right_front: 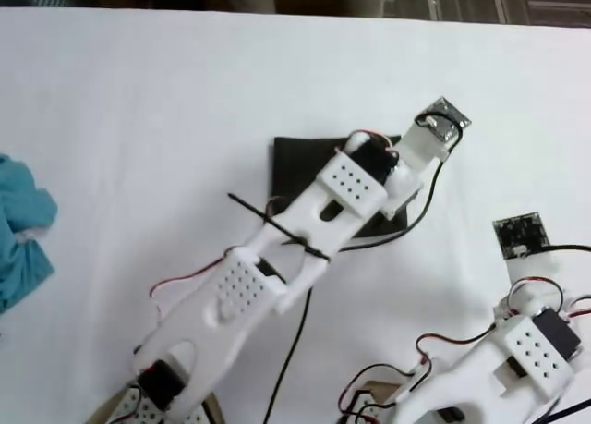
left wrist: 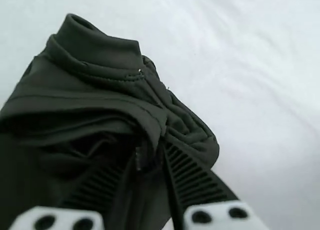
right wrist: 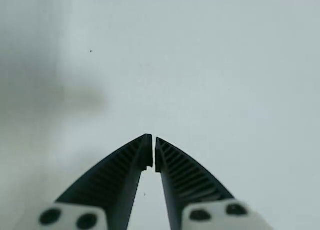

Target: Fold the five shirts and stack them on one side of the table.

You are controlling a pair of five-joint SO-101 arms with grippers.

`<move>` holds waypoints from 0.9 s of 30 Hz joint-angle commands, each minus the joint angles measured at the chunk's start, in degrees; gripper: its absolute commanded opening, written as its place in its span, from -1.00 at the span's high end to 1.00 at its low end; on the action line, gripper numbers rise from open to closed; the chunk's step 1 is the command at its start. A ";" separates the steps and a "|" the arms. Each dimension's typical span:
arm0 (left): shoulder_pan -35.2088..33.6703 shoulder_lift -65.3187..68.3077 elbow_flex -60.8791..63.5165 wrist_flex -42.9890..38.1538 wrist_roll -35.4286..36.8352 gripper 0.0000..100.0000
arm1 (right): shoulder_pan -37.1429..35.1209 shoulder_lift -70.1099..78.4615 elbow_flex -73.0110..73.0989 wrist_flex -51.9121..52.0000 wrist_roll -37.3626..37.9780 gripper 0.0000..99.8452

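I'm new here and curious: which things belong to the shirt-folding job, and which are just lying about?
Part of the job:
dark shirt, pinched in the left gripper

Not in use:
blue shirt, crumpled off to one side
right gripper, shut and empty, over the white table

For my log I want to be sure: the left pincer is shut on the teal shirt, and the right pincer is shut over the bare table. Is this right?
Not quite. The left pincer is shut on the black shirt, not the teal shirt, as the left wrist view shows. The right pincer is indeed shut over the bare table.
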 commanded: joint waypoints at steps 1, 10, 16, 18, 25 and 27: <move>0.18 -1.76 -3.38 2.11 -0.62 0.56 | -0.75 -1.45 0.26 -0.66 0.44 0.96; -0.18 -2.11 -18.59 8.88 -3.60 0.41 | -0.75 -1.19 0.44 -0.66 0.44 0.96; -9.32 -1.49 -25.98 17.41 -4.40 0.42 | -4.70 -1.10 0.09 -1.01 -0.26 0.96; -14.95 -1.76 -25.98 18.37 -3.87 0.48 | -7.78 -1.10 -0.53 -2.33 -4.40 0.96; -29.45 -2.99 -25.01 18.81 -1.41 0.94 | -23.08 1.98 -9.67 -7.87 -18.11 0.96; -30.15 -3.08 -21.32 18.81 -0.53 0.96 | -28.62 7.78 -15.12 -7.69 -20.48 0.96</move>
